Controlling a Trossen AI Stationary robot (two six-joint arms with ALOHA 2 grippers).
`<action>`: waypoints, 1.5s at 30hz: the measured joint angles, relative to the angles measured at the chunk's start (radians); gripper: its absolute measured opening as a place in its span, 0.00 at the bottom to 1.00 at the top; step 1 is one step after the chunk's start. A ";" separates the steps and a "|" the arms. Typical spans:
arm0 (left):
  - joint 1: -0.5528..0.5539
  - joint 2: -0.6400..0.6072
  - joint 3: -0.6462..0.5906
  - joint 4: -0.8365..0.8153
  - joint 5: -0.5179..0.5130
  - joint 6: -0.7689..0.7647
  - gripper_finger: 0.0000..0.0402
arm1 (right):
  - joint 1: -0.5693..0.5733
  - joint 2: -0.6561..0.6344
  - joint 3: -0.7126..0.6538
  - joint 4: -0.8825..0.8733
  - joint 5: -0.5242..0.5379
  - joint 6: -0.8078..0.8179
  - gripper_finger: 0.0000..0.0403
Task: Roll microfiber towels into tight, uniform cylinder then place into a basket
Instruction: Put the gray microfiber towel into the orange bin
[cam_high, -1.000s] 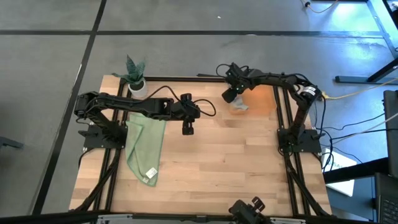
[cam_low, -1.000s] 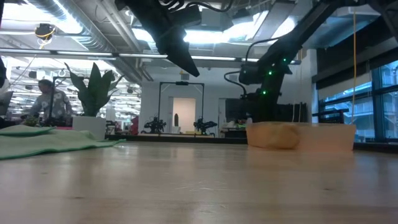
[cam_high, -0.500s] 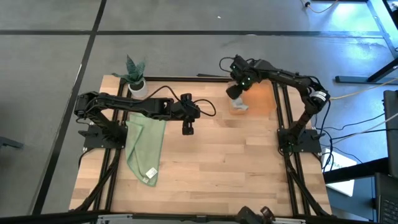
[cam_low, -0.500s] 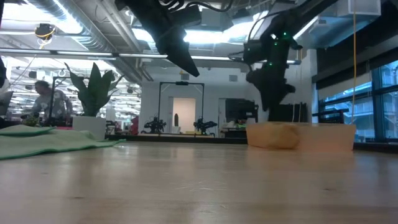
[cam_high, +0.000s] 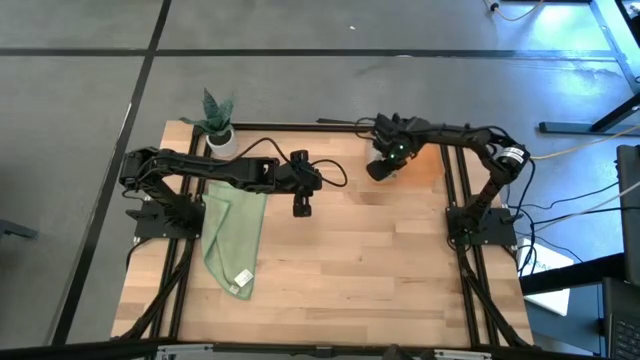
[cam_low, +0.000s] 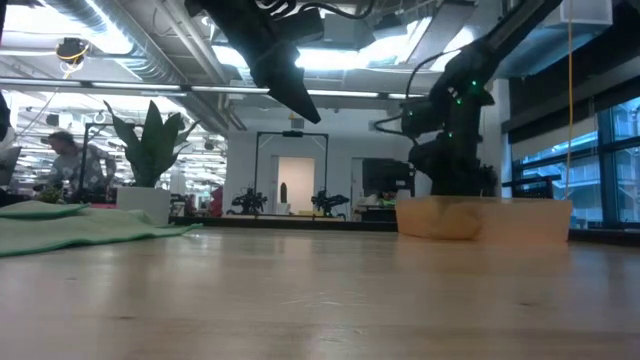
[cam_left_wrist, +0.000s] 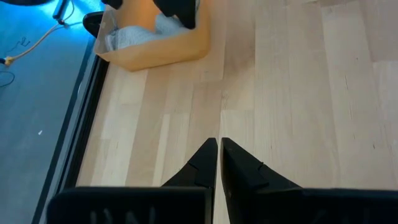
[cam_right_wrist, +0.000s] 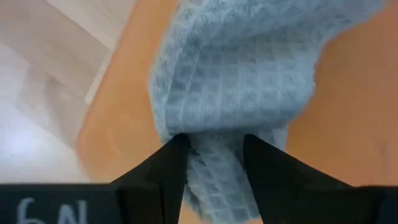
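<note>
The light grey towel (cam_right_wrist: 236, 74) lies bunched in the orange basket (cam_high: 428, 160) at the table's far right. My right gripper (cam_high: 381, 168) stands over the basket's left end, pointing steeply down, part open at the towel and hiding it in the high view. The light green towel (cam_high: 233, 235) lies spread flat on the table's left, its white tag (cam_high: 241, 279) at the near end and its far end under my left arm. Above the bare middle of the table hangs my left gripper (cam_high: 301, 208), shut and holding nothing. My right gripper has a bunched part of the grey towel (cam_right_wrist: 217, 158) between its two parted fingers (cam_right_wrist: 171, 168). They come from above, pointing down, and the cloth narrows between them. The towel rests on the basket's floor (cam_right_wrist: 348, 124), with a wider mass beyond the fingertips.
A small white pot with a green plant (cam_high: 219, 133) stands at the far left corner. Black frame rails run along the table's left and right sides (cam_high: 462, 200). Bare wood lies across the middle and near half (cam_high: 350, 270). A person (cam_low: 75, 160) sits far off in the room.
My right gripper has swung over the basket's left end toward the table's near edge and tipped to point more steeply down. It now covers the grey towel in the high view. The towel stays in the basket.
</note>
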 joint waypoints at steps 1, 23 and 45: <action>0.000 0.000 0.000 0.000 0.000 0.000 0.03 | 0.000 0.000 -0.015 0.021 -0.001 0.000 0.40; 0.003 0.000 0.000 0.000 -0.001 -0.004 0.03 | -0.007 -0.151 0.191 -0.024 0.112 -0.035 0.40; 0.030 -0.162 0.000 -0.294 -0.025 -0.364 0.03 | 0.182 -0.328 0.186 -0.044 0.141 -0.056 0.40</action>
